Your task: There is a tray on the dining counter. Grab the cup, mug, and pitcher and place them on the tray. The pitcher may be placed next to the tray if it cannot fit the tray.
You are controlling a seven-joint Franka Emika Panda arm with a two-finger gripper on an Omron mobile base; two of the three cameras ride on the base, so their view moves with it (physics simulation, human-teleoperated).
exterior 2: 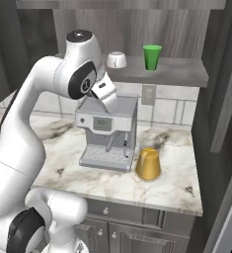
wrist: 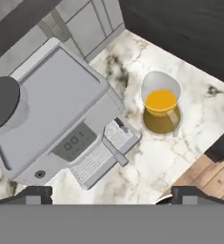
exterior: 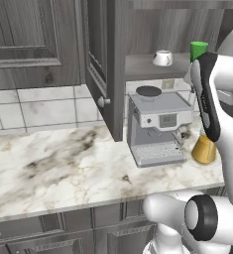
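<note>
The amber pitcher [wrist: 161, 107] stands on the marble worktop right of the coffee machine; it also shows as pitcher [exterior 2: 148, 162] and pitcher [exterior: 204, 149]. On the wooden shelf above stand the white mug [exterior 2: 116, 60] and the green cup [exterior 2: 152, 57], seen too as mug [exterior: 162, 58] and cup [exterior: 198, 50]. My gripper [wrist: 112, 195] hangs open and empty above the coffee machine, looking down, with the pitcher ahead and to the right of it. In the right base view the gripper [exterior 2: 112, 105] sits just over the machine's top. The tray and the dining counter are out of view.
A grey coffee machine [exterior 2: 107, 129] stands against the tiled wall under the shelf [exterior 2: 176, 73]. A tall cabinet door [exterior: 105, 64] hangs open left of the machine. A dark cabinet side closes the worktop on the right. The worktop's front edge [exterior 2: 137, 196] is close.
</note>
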